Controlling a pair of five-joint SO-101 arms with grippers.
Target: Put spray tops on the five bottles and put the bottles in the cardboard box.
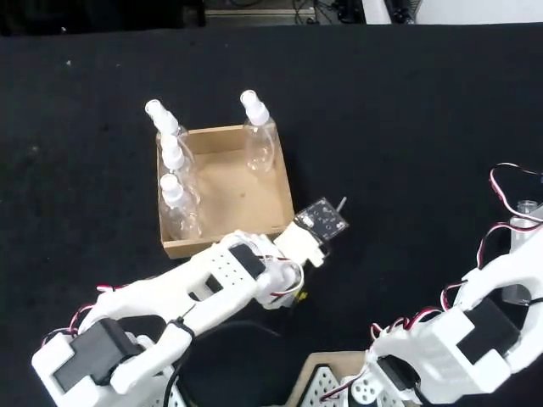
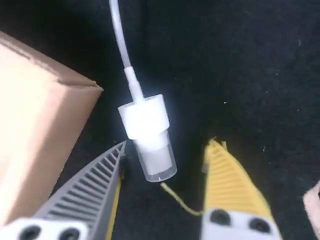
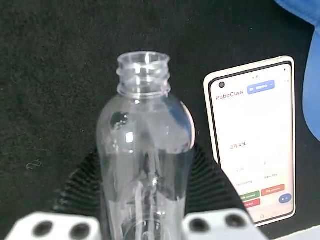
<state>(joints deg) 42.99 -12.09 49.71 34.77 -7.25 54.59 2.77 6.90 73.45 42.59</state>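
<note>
While my left gripper [image 2: 167, 146] hung just right of the near right corner of the cardboard box [image 1: 233, 199], its jaws stood apart. The grey ribbed finger [image 2: 95, 185] and the yellow finger [image 2: 227, 185] flanked a white spray top [image 2: 147, 127] lying on the black table [image 2: 260, 60]. I could not tell whether the grey tip touched the top. The yellow one was clear of it. The top's thin dip tube [image 2: 120, 40] ran off the wrist view's edge, its end cut off. From above, my own wrist covered the top and most of the fingers.

Inside the box, three topped bottles [image 1: 176, 165] stood along the left wall and a fourth topped bottle [image 1: 259, 140] in the far right corner.

At the table's right edge my right gripper [image 3: 147, 152] was clamped on a clear uncapped bottle [image 3: 145, 115], upright with its neck open. The bottle's base showed below my right arm. A phone [image 3: 252, 140] lay on the table close by.
</note>
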